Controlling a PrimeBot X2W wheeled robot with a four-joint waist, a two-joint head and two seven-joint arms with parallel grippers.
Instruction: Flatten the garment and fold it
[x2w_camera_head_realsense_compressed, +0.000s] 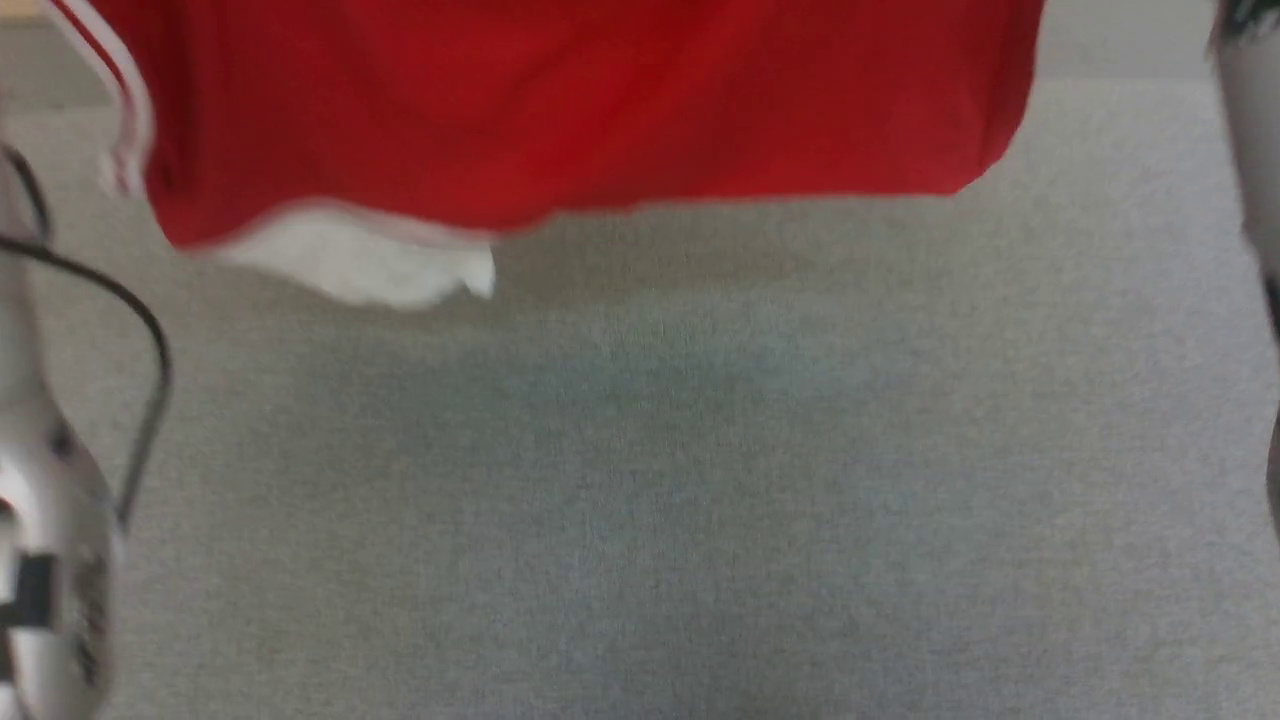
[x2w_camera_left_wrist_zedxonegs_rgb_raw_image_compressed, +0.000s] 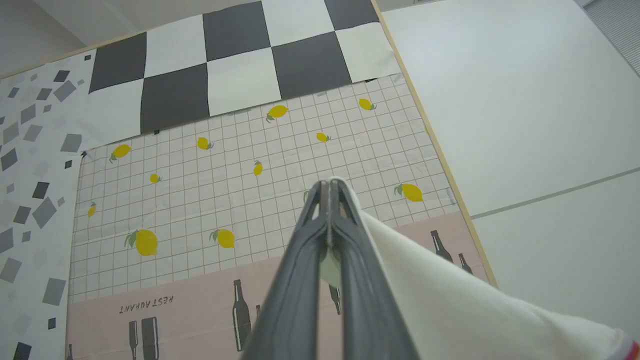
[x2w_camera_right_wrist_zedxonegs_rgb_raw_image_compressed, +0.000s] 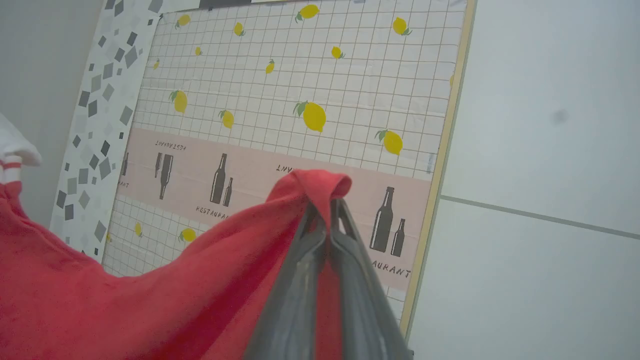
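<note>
garment (x2w_camera_head_realsense_compressed: 560, 110) hangs over grey surface (x2w_camera_head_realsense_compressed: 700, 500) | left gripper (x2w_camera_left_wrist_zedxonegs_rgb_raw_image_compressed: 329, 189) clamped on its white part | right gripper (x2w_camera_right_wrist_zedxonegs_rgb_raw_image_compressed: 327, 207) clamped on its red part | advice: hold level and taut, lower evenly

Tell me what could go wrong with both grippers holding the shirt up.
The left gripper pinches only a thin white edge of the garment; it could slip. The right gripper holds a small red fold, which might pull free. A white part hangs bunched below the red edge, so laying down may trap a crease.
</note>
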